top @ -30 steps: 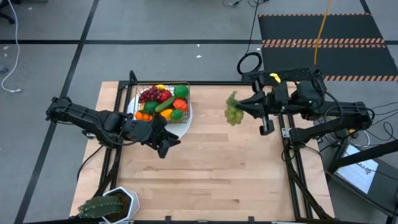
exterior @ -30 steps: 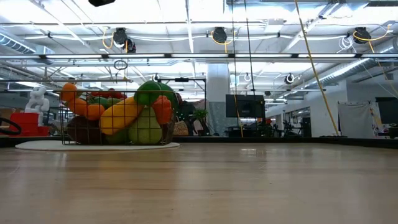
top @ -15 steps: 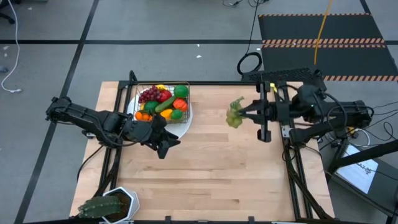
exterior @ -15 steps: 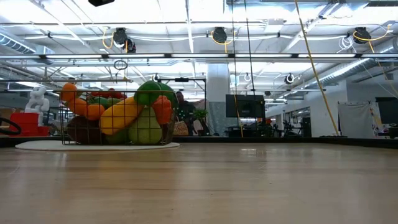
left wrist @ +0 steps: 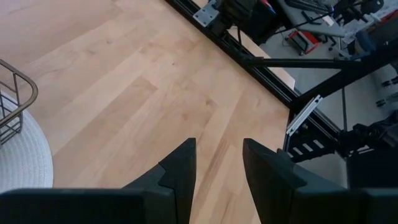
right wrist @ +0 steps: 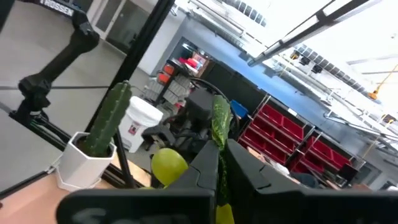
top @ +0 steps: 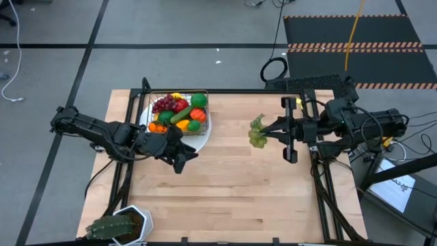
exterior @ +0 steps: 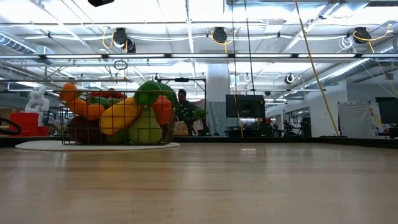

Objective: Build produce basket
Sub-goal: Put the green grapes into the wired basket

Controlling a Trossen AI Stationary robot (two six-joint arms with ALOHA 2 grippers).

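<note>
Overhead camera looks straight down on the table (top: 225, 184); a tabletop-level one faces the room, sharing the basket (top: 179, 111) at the far left corner; 2 wrist cameras look past their fingers.

Basket (top: 179, 96): dark wire grid, showing produce (top: 179, 111) in red, purple, green, orange and yellow. White plate (top: 202, 139) lying under it. Table (top: 225, 184) showing pale tan wood grain in plank strips. Right gripper (top: 266, 129), black, is carrying pale green grapes (top: 257, 131) with a leaf. Left gripper (top: 183, 158) showing black. Potted plant (top: 113, 225): spiky green, white pot. Floor mat (top: 355, 34): black, orange-striped edges.
</note>
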